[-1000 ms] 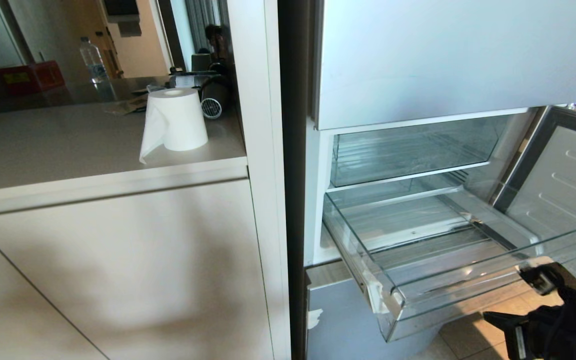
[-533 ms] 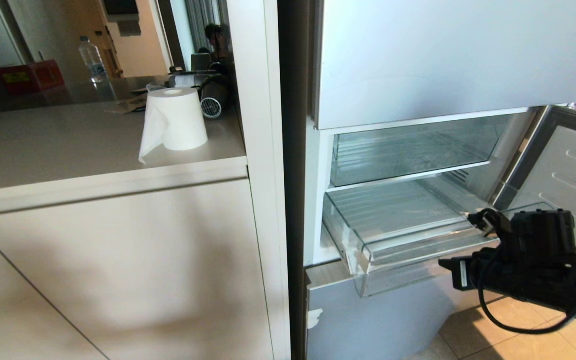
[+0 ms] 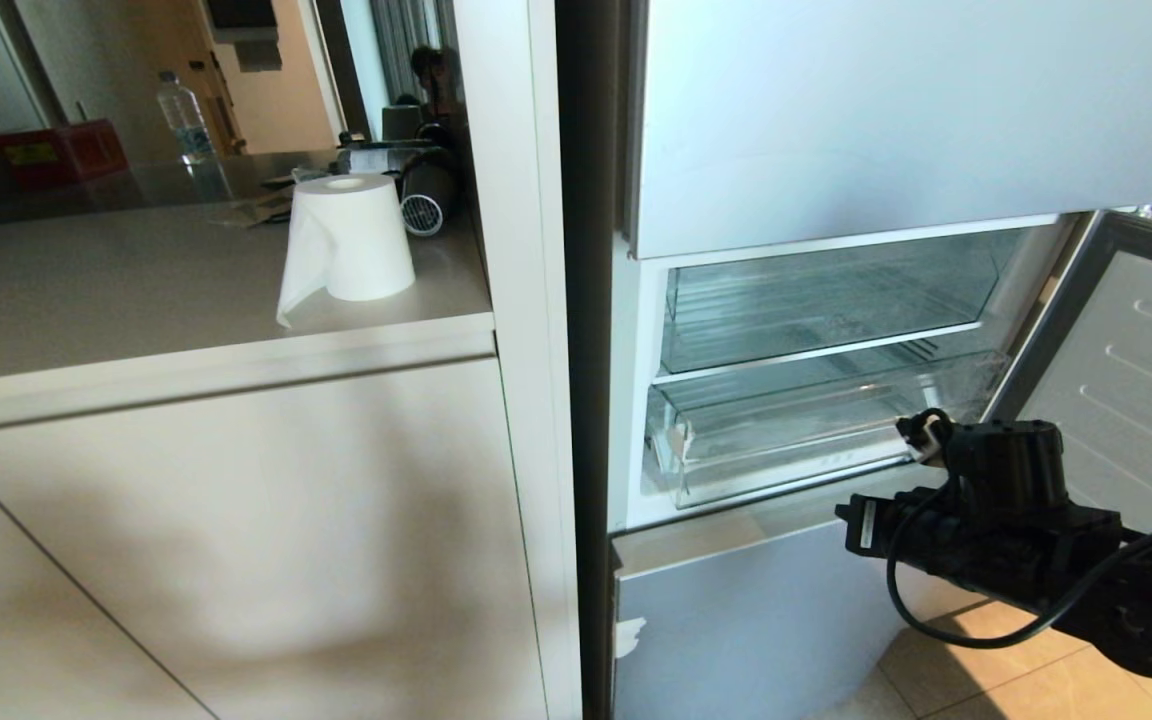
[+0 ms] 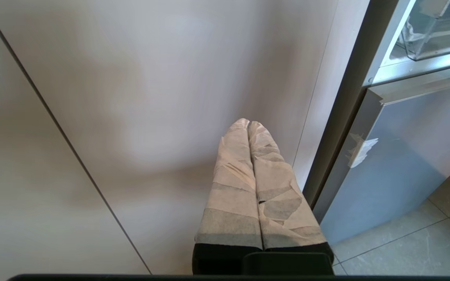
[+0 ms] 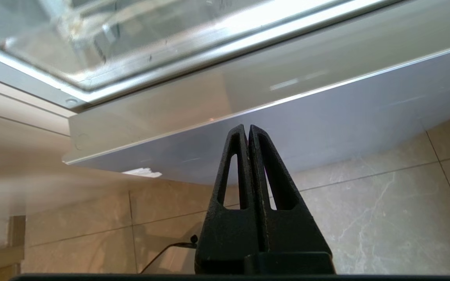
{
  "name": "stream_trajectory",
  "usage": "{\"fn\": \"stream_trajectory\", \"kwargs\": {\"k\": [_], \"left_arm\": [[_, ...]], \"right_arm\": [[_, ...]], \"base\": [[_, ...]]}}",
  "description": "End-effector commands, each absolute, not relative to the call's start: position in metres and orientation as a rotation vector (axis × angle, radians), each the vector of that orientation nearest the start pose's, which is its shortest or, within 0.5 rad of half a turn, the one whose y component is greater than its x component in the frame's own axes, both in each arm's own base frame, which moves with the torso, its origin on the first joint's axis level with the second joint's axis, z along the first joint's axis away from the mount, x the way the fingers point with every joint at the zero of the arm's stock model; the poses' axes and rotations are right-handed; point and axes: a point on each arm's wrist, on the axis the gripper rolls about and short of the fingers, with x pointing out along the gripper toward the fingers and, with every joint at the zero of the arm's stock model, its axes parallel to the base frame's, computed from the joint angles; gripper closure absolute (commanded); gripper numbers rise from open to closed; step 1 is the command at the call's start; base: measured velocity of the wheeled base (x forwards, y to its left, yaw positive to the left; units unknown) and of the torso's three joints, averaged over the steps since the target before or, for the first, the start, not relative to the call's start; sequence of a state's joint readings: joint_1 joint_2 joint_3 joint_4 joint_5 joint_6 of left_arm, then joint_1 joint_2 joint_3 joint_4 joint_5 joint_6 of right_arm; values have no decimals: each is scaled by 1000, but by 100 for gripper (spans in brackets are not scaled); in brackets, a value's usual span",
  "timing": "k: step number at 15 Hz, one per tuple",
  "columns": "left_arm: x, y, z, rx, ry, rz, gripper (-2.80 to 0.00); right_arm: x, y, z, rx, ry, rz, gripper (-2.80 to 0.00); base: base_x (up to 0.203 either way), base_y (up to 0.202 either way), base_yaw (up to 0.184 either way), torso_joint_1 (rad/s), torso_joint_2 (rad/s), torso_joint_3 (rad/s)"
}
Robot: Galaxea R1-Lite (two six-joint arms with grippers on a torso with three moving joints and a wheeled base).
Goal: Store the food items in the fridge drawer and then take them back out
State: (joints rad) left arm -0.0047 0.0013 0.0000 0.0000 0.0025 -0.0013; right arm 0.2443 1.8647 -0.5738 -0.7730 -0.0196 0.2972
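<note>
Right gripper fully closed, empty, before the fridge drawer.

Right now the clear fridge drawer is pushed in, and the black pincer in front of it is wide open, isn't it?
Not quite. The fridge drawer is indeed pushed in, but the right pincer is shut, holding nothing. The right wrist view shows its two black fingers pressed together.
</note>
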Motion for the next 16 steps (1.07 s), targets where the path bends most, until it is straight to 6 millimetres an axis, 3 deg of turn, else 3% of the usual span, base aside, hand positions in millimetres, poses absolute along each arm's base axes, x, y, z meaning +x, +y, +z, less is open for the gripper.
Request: {"fn": "stream_trajectory", "kwargs": {"k": [1,9,12,16], "left_arm": [[-23,0,76,-2,2,-2,0],[-23,0,76,-2,2,-2,0],[-23,0,76,-2,2,-2,0],[-23,0,76,-2,2,-2,0]], "right_arm": [[289,73,91,226,533,147,0],[369,96,62,222,501,158,0],[388,103,64,235,458,165,0],[397,107,65,251,433,164,0]], "base": [[0,0,0,0,0,0],[0,0,0,0,0,0],[0,0,0,0,0,0],[0,0,0,0,0,0]]}}
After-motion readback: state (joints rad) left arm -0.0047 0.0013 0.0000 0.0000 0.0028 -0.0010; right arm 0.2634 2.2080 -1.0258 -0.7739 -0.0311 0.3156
